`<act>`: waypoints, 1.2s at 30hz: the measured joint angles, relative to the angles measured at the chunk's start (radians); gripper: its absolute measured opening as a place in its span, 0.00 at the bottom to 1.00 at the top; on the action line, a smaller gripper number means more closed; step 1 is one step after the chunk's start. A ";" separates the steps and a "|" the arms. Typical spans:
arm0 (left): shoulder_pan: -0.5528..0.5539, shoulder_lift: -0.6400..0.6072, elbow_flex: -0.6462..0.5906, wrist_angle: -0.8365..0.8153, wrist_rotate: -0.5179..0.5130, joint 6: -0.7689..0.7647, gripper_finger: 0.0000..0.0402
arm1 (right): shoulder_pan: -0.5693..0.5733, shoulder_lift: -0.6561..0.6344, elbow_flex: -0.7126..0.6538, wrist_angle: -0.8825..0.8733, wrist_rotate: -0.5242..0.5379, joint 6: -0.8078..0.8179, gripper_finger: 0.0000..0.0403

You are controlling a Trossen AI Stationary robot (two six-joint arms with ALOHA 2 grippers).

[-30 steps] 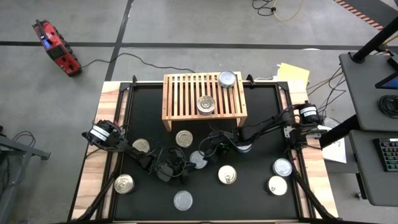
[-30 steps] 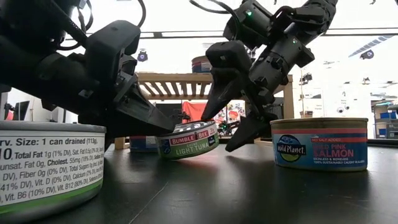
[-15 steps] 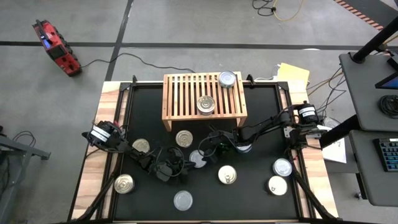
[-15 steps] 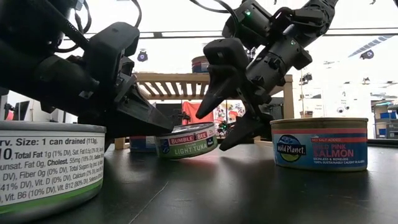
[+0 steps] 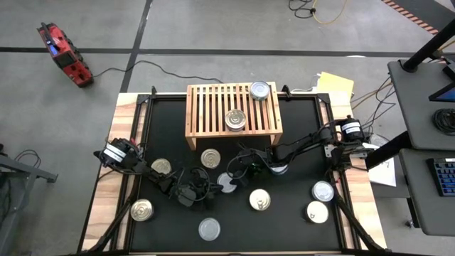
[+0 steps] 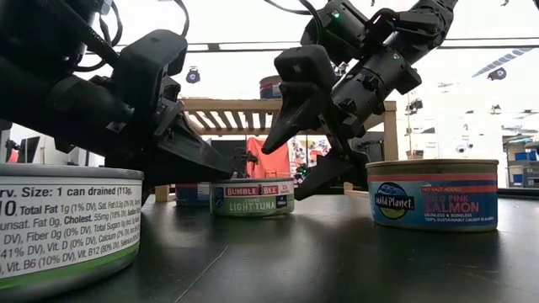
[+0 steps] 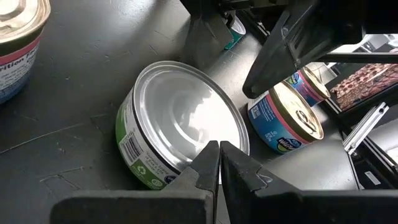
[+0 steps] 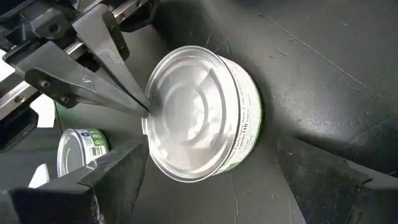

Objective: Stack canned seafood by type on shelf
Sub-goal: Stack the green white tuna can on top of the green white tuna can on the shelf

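Only low down: "Light Tuna" label on can [image 6: 253, 199].

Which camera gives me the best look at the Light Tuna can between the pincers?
The right wrist view: the Light Tuna can fills it, lid and green side visible. The left wrist view crops its rim behind closed fingers, the low view shows only its label, and the high view shows it tiny.

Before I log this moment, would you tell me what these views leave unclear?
- Tuna can: in the high view a finger covers part of it.
- Shelf: in the low view the arms hide much of it; its cans show no labels from above.
- Near can, low view: cut off by the left edge.
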State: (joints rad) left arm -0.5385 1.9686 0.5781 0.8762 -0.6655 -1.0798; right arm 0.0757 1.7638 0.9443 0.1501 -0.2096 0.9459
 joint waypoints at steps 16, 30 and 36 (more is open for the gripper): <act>0.000 -0.046 -0.011 0.005 0.036 -0.002 0.00 | -0.001 0.003 0.000 -0.003 -0.004 0.004 0.85; 0.015 -0.156 -0.013 -0.051 0.048 0.144 0.00 | -0.001 0.003 0.000 -0.005 -0.004 -0.010 0.85; 0.025 -0.191 -0.002 -0.059 0.056 0.210 0.00 | -0.001 0.003 0.000 -0.016 -0.012 -0.017 0.85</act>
State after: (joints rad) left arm -0.5137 1.7772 0.5761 0.8168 -0.6096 -0.8694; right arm 0.0750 1.7665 0.9443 0.1337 -0.2214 0.9287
